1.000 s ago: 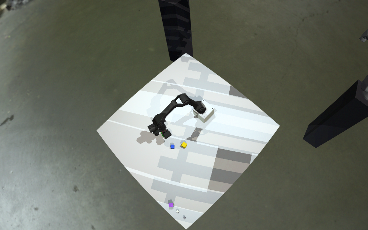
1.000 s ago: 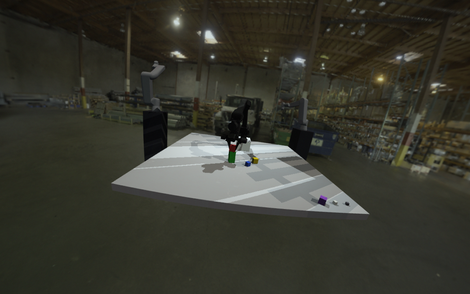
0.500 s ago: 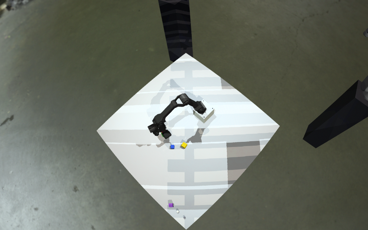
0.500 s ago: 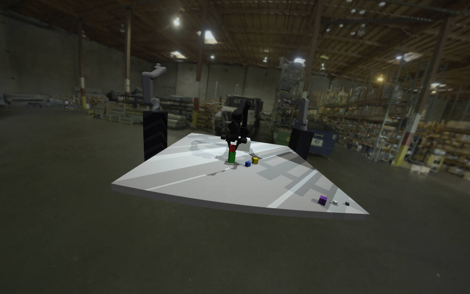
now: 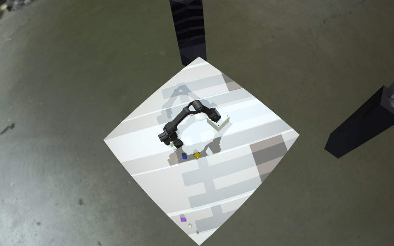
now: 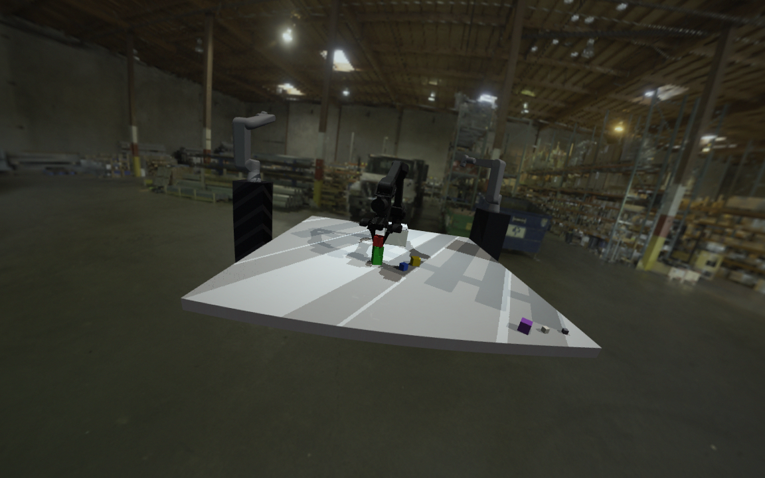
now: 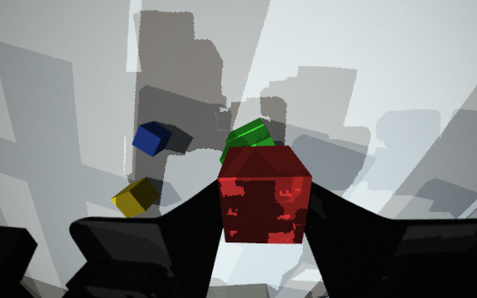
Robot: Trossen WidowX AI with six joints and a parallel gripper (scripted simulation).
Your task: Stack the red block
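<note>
The gripper [image 7: 263,207] clamps the red block [image 7: 263,194] half-closed, holding it right over the green tower [image 7: 248,136] so it can settle squarely.

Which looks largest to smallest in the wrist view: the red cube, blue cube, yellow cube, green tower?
1. Red cube, largest, though it sits nearest the camera in the black gripper.
2. Yellow cube.
3. Green tower, mostly hidden, so unsure.
4. Blue cube, close to the tower's visible part.

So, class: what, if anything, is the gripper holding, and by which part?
The gripper holds the red block, its jaws pressed against the block's two opposite side faces, over the green tower.
</note>
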